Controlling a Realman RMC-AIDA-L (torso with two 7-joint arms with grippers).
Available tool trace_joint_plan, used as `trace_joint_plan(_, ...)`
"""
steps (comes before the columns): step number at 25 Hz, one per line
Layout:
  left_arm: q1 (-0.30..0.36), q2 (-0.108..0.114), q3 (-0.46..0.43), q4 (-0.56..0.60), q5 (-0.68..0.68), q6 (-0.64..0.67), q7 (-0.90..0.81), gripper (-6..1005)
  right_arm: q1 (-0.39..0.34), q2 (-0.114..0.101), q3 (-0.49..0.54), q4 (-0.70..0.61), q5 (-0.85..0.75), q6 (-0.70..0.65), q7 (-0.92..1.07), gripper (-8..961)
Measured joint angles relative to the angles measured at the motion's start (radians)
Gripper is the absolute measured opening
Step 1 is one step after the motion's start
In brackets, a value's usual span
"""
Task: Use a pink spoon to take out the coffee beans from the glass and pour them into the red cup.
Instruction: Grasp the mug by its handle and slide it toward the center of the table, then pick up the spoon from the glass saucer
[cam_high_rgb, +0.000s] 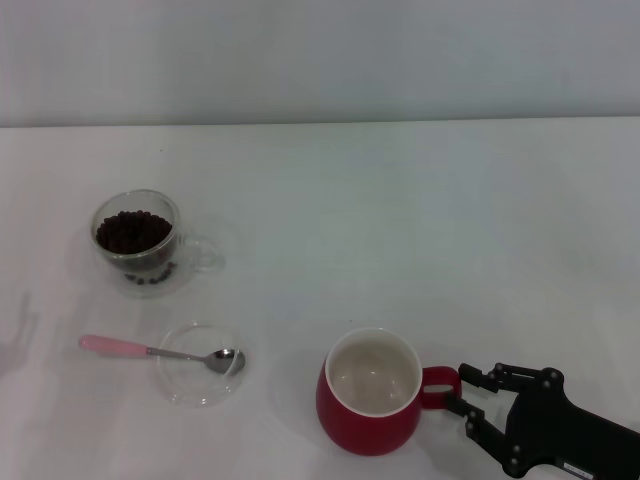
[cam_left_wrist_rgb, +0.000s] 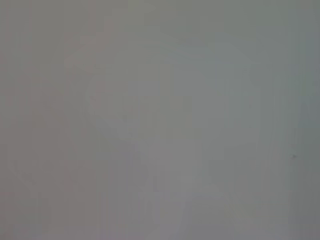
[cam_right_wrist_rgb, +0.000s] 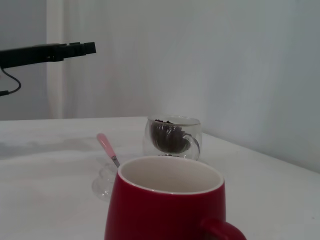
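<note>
The red cup (cam_high_rgb: 360, 425) stands empty at the near middle of the table, handle pointing right. My right gripper (cam_high_rgb: 466, 397) is opening around that handle, one finger on each side of it. The glass (cam_high_rgb: 172, 262) with the coffee beans (cam_high_rgb: 132, 232) stands at the far left. The pink spoon (cam_high_rgb: 130, 348) lies in front of it, its bowl resting in a shallow clear dish (cam_high_rgb: 200, 385). The right wrist view shows the red cup (cam_right_wrist_rgb: 160, 215) close up, with the glass (cam_right_wrist_rgb: 172, 135) and spoon (cam_right_wrist_rgb: 106, 145) behind it. My left gripper is in view at the upper left of that picture.
The white table (cam_high_rgb: 400, 220) meets a pale wall at the back. My black left arm with a cable (cam_right_wrist_rgb: 50, 52) hangs above the table's far side in the right wrist view. The left wrist view shows only a blank grey surface.
</note>
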Motion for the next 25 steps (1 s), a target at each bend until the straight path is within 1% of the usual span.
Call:
trace_joint_plan(2, 0.001, 0.0, 0.0, -0.001, 0.0, 0.0, 0.0, 767, 0.0, 0.0, 0.0, 0.0, 0.0, 0.0, -0.001, 306)
trace_joint_plan(7, 0.003, 0.0, 0.0, -0.002, 0.0, 0.001, -0.001, 767, -0.002, -0.008, -0.001, 0.007, -0.001, -0.012, -0.002, 386)
trace_joint_plan(10, 0.005, 0.0, 0.0, -0.004, 0.0, 0.003, -0.003, 767, -0.012, -0.018, 0.0, 0.01, -0.001, -0.053, -0.003, 434)
trace_joint_plan(13, 0.006, 0.0, 0.001, -0.005, 0.002, 0.007, -0.017, 766, -0.024, -0.036, 0.004, 0.035, -0.001, -0.132, -0.003, 497)
trace_joint_plan(15, 0.007, 0.0, 0.002, -0.006, 0.005, 0.009, -0.055, 766, -0.025, -0.054, 0.009, 0.065, 0.003, -0.197, -0.003, 558)
trace_joint_plan(18, 0.014, 0.0, 0.003, -0.006, 0.007, 0.016, -0.173, 766, -0.024, -0.095, 0.036, 0.117, 0.024, -0.331, -0.001, 649)
trace_joint_plan(19, 0.017, 0.0, 0.003, -0.006, 0.007, 0.019, -0.221, 766, -0.024, -0.107, 0.051, 0.129, 0.031, -0.367, -0.001, 653)
trace_joint_plan(21, 0.024, 0.0, 0.004, -0.006, 0.014, 0.023, -0.324, 767, -0.024, -0.136, 0.114, 0.144, 0.045, -0.449, -0.003, 661)
trace_joint_plan(22, 0.028, -0.001, 0.005, -0.008, 0.024, 0.024, -0.412, 767, -0.024, -0.148, 0.147, 0.145, 0.049, -0.477, -0.006, 665)
trace_joint_plan(23, 0.03, -0.001, 0.007, -0.013, 0.036, 0.024, -0.479, 767, -0.023, -0.157, 0.184, 0.143, 0.052, -0.499, -0.009, 669)
trace_joint_plan(24, 0.03, -0.001, 0.007, -0.013, 0.036, 0.024, -0.479, 767, -0.022, -0.164, 0.218, 0.142, 0.053, -0.513, -0.012, 668)
trace_joint_plan(25, 0.032, -0.001, 0.02, -0.026, 0.058, 0.022, -0.595, 767, -0.018, -0.169, 0.261, 0.14, 0.053, -0.525, -0.019, 666)
